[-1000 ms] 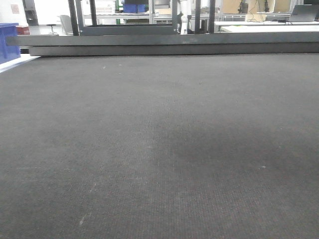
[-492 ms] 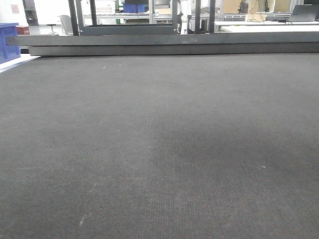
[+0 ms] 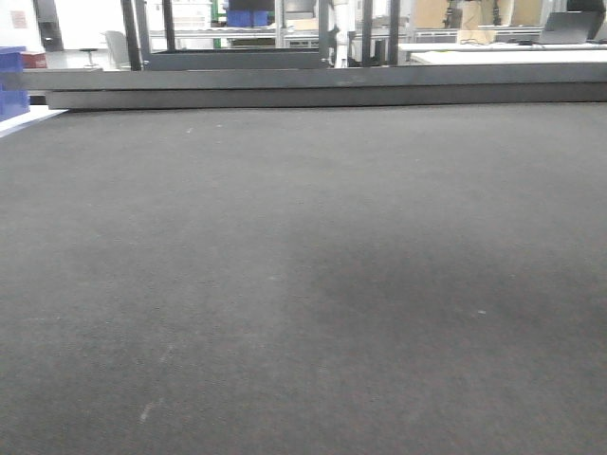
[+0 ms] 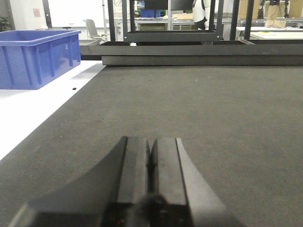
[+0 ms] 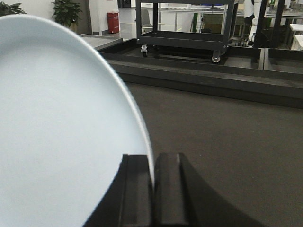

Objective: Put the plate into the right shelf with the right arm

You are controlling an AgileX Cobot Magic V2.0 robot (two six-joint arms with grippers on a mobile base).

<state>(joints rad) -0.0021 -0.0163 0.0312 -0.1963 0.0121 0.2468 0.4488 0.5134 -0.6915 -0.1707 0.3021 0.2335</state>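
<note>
In the right wrist view a large pale blue-white plate (image 5: 61, 132) fills the left half of the frame, held on edge. My right gripper (image 5: 152, 161) is shut on the plate's rim, one finger on each side, above the dark mat. My left gripper (image 4: 151, 144) is shut and empty, low over the dark mat (image 4: 213, 109). The shelf is not in view. Neither gripper nor the plate shows in the front view, only the mat (image 3: 303, 265).
A blue plastic bin (image 4: 35, 56) stands on a white surface at the far left. A low dark ledge (image 3: 322, 85) runs along the mat's far edge. A black wheeled cart (image 5: 182, 40) stands beyond the ledge, ahead of the right gripper.
The front view has shifted a little: the background frame posts and the blue bin have slid leftward. The mat looks the same.
</note>
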